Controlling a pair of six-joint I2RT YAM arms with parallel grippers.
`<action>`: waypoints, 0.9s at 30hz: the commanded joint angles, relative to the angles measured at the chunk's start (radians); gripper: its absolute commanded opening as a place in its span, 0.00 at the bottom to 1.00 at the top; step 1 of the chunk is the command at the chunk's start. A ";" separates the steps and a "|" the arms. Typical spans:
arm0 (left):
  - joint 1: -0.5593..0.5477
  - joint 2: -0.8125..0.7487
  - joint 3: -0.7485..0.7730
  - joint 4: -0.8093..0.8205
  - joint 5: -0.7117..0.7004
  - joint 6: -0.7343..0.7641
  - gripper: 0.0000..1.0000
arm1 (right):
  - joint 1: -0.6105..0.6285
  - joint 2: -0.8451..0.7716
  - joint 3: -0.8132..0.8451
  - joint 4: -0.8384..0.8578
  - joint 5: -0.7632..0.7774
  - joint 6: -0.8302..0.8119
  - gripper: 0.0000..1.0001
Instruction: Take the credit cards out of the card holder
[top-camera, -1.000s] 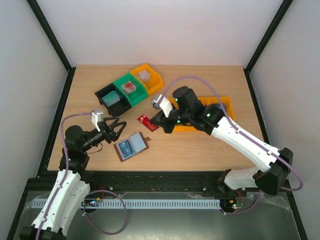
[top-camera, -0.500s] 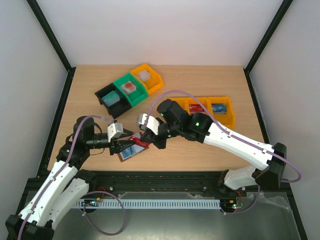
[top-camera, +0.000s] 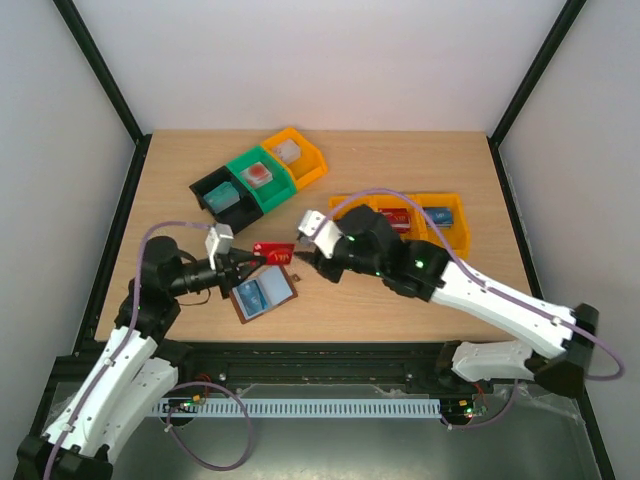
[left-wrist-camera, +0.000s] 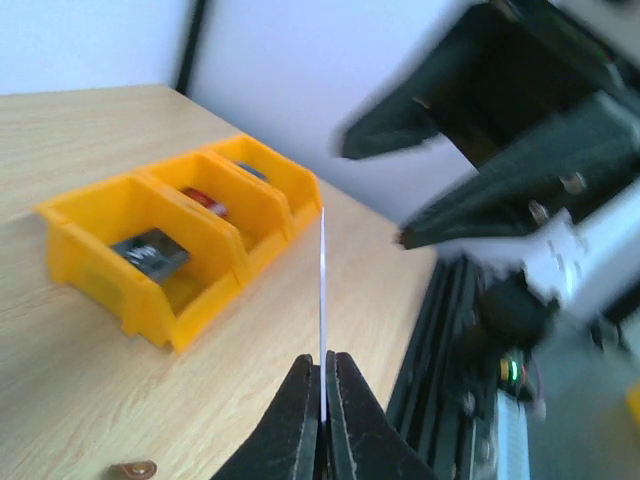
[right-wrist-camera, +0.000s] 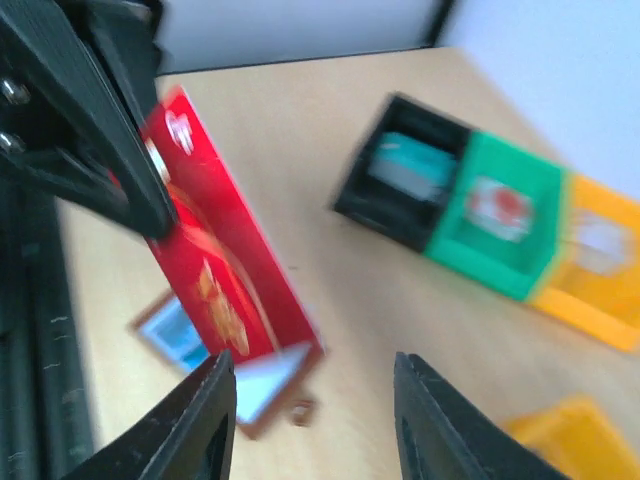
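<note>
Nearest the arm bases, the card holder lies open and flat on the table, pale inside up, with one bluish rectangle in it that may be a second card; I cannot tell for sure. Just beyond the holder's far edge, and raised off the wood, the left gripper is pinched tight on one short end of the red card, the only card clearly out. The left wrist view shows the card edge-on, clamped between the closed fingertips. The card's long axis runs out from the left claw toward the right gripper, which hangs just beyond the holder's far right corner with its fingers spread wide and nothing between them. In the right wrist view the card's free end sits just ahead of that gap. The left arm has the card and the right claw is the nearer free one, so any handover would turn on closing that short gap along the card's length. Far beyond the holder to the left is one row of three bins: black, green and orange. Beyond it to the right stands one yellow tray with three compartments
</note>
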 joint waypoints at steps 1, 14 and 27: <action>0.091 -0.027 -0.054 0.361 -0.196 -0.621 0.02 | 0.004 -0.202 -0.198 0.426 0.366 -0.108 0.44; 0.196 -0.059 -0.054 0.501 -0.280 -0.992 0.02 | 0.008 -0.142 -0.366 1.144 0.354 -0.064 0.60; 0.192 -0.133 -0.120 0.738 -0.214 -1.005 0.02 | -0.128 0.056 -0.078 0.872 -0.378 0.760 0.79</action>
